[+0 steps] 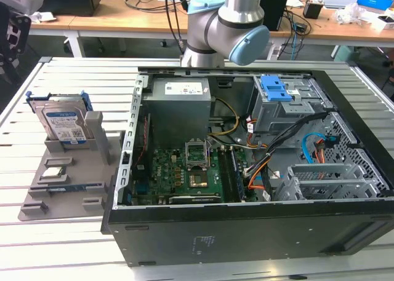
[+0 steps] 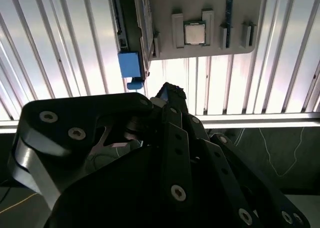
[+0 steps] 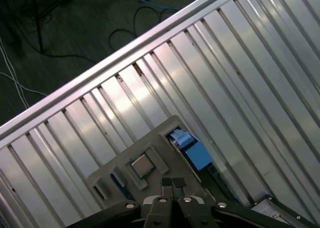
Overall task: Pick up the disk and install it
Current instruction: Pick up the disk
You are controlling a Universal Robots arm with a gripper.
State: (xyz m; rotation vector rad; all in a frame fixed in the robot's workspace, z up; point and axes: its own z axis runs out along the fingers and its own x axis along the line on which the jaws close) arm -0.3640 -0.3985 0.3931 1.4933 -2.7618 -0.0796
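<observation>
Silver-grey disk (image 1: 63, 123): standing on edge in the slot at one end of the tray (image 1: 80, 170), with its label facing back over the tray. Blue rails are framing it and nothing is gripping it.
Gripper (image 3: 172, 183): hanging above the tray and pointing down at it. The fingertips are pressed together with nothing between them.
Which way: in both wrist views the disk's rail (image 3: 197, 155) is showing off to one side of the fingertips and the chip (image 3: 143, 165) to the other. I'm reading that as the gripper sitting over the tray's middle, with the disk lying a short way off toward the slotted end.
Long axis: the disk is offering its thin top edge upward, and that edge is running along the tray's end edge. My judgement is that the jaws are going to have to part and straddle the thickness, squared across that edge.
Height: I can't tell how far above the tray the tips are hanging.
Stage: I'm judging the pick as not yet begun, since the disk is sitting untouched in its slot. The case (image 1: 246, 225) is lying open just beside the tray.
</observation>
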